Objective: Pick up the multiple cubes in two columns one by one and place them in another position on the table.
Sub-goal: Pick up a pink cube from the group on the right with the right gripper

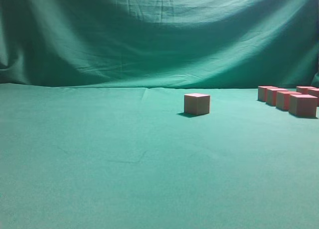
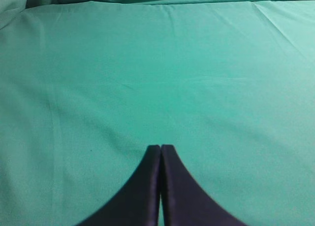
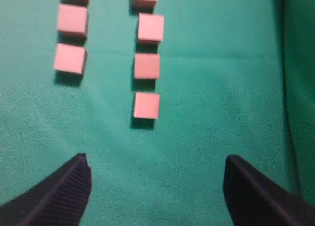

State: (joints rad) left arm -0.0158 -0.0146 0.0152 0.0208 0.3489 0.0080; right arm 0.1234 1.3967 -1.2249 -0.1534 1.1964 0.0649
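Observation:
Pink cubes stand in two columns on the green table (image 1: pixel 124 159). From the right wrist camera the left column (image 3: pixel 70 57) shows three cubes and the right column (image 3: pixel 146 105) several. In the exterior view these cubes (image 1: pixel 302 105) sit at the far right, and one lone cube (image 1: pixel 197 104) stands apart near the middle. My right gripper (image 3: pixel 156 173) hangs open above bare cloth, short of the nearest cube, with nothing between its fingers. My left gripper (image 2: pixel 161 148) is shut and empty over bare cloth. Neither arm shows in the exterior view.
A draped green backdrop (image 1: pixel 149 34) rises behind the table. In the right wrist view a fold of cloth (image 3: pixel 295 88) runs down the right edge. Green cloth stretches across the left and front of the table.

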